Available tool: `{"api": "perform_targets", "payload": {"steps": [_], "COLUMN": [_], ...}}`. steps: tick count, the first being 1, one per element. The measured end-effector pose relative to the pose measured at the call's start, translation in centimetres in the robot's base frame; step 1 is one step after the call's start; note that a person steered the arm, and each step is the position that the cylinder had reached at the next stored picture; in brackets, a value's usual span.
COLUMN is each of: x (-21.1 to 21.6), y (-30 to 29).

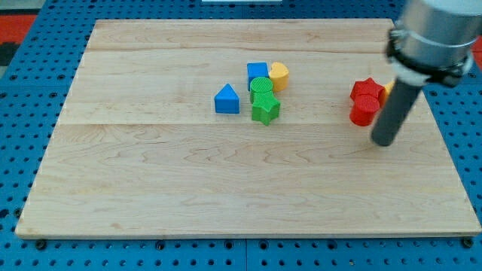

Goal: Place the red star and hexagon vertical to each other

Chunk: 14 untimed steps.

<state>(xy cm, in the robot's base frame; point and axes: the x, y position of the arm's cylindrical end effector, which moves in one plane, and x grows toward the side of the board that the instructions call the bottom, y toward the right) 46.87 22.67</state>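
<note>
The red star lies at the view's right on the wooden board. The red hexagon sits directly below it, touching it. The dark rod comes down from the top right, and my tip rests on the board just right of and below the red hexagon, very close to it. An orange block peeks out right of the red star, mostly hidden behind the rod.
Near the middle stands a cluster: a blue cube, a yellow block, a green cylinder and a green star. A blue triangle lies left of them.
</note>
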Motion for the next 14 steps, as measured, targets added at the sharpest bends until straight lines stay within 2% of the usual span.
{"api": "perform_targets", "payload": {"steps": [1, 2, 3, 4, 5, 6, 7, 9, 12, 13, 14], "x": [-3.2, -7.3, -9.6, -9.4, -9.3, -6.5, -5.9, -8.1, -8.1, -7.0, -1.7], "y": [6.2, 6.3, -1.7, -4.4, -4.6, -8.3, -10.3, -14.4, -14.3, -14.3, -14.5]}}
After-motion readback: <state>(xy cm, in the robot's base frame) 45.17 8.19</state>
